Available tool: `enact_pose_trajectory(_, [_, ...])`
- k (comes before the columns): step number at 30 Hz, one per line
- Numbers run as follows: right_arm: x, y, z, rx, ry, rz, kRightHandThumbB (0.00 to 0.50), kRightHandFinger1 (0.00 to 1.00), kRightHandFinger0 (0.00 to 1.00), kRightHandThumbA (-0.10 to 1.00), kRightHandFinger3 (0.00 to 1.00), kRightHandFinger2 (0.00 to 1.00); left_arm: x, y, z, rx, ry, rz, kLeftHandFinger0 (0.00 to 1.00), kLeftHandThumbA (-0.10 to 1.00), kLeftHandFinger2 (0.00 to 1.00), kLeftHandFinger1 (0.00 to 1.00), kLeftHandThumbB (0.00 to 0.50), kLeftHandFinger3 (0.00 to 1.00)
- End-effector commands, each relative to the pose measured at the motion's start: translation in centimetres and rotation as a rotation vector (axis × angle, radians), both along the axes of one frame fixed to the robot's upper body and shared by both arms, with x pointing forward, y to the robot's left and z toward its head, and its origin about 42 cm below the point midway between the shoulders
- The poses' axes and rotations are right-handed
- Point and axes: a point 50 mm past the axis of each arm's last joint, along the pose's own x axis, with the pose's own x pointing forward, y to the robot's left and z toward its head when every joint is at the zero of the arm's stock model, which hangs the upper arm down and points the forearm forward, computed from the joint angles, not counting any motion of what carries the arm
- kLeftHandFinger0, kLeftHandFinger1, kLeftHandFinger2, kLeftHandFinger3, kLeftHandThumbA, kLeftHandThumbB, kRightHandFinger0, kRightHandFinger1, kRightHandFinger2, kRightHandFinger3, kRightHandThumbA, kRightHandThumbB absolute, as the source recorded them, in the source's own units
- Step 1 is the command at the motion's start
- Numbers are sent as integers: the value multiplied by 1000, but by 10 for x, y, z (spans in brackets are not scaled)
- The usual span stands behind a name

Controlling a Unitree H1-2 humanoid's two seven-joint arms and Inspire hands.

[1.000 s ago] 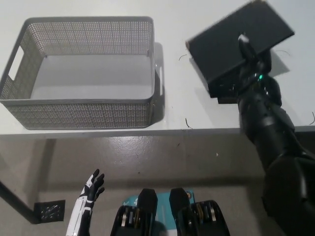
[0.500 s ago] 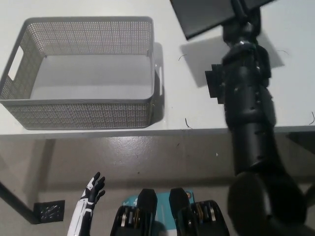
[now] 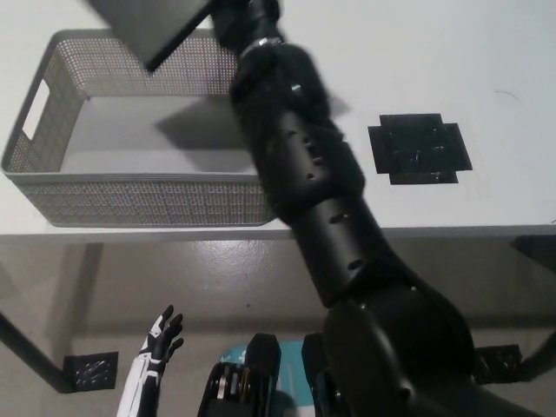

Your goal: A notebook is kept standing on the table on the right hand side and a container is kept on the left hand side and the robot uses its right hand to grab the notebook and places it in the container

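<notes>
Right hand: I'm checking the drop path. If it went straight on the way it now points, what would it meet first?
The right hand carries the notebook up-left over the mesh basket. Nothing shows beyond it before the frame edge, though depth is unclear.

One notebook (image 3: 156, 26), one container (image 3: 130, 201), one black stand (image 3: 420, 148).

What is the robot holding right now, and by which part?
The right hand holds the dark notebook by its right-hand edge, above the container. The left hand is open and holds nothing.
</notes>
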Motion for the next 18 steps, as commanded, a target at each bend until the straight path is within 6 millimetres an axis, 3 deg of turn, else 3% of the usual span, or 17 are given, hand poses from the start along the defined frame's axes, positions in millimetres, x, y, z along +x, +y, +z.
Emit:
enact_pose_trajectory(1, [-3,21,54,-103,-210,-51,79,353,0,-100,814,795,2,-1,12,5,-64,-3,1000,1000,1000,1000,345,1000])
enact_pose_trajectory(5, [2,22,50,-239,-221,-112,93,369,0,-100,718,738,3,-3,16,13,-59,-10,1000,1000,1000,1000,340,1000])
enact_pose_trajectory(6, [3,22,48,-291,-225,-138,86,358,0,-100,714,730,4,-2,15,13,-62,-13,1000,1000,1000,1000,340,1000])
enact_pose_trajectory(7, [4,21,47,-308,-228,-148,52,392,1,-100,772,754,3,-2,15,13,-62,-15,1000,1000,1000,1000,339,1000])
enact_pose_trajectory(10, [7,15,43,-405,-213,-252,103,268,0,-100,764,694,4,-1,14,-1,-64,-20,1000,1000,1000,1000,339,1000])
enact_pose_trajectory(11, [7,14,43,-417,-205,-287,166,310,54,3,830,717,4,-1,14,2,-67,-22,1000,1000,1000,1000,349,1000])
enact_pose_trajectory(12, [8,11,43,-428,-196,-330,252,628,325,283,1000,1000,5,-1,14,10,-73,-26,1000,1000,1000,1000,351,1000])
enact_pose_trajectory(13, [9,10,43,-401,-199,-306,345,1000,814,416,1000,1000,5,-2,15,5,-70,-27,1000,1000,1000,1000,351,1000])
enact_pose_trajectory(14, [9,10,43,-389,-200,-298,379,1000,1000,489,1000,1000,5,-2,16,3,-69,-27,1000,1000,1000,1000,350,1000])
enact_pose_trajectory(16, [10,7,42,-346,-250,-250,399,1000,1000,647,1000,1000,6,-1,16,5,-66,-29,1000,1000,1000,1000,365,1000])
enact_pose_trajectory(18, [11,5,42,-378,-271,-237,406,1000,1000,720,1000,1000,6,-1,17,7,-64,-31,1000,1000,1000,1000,355,1000])
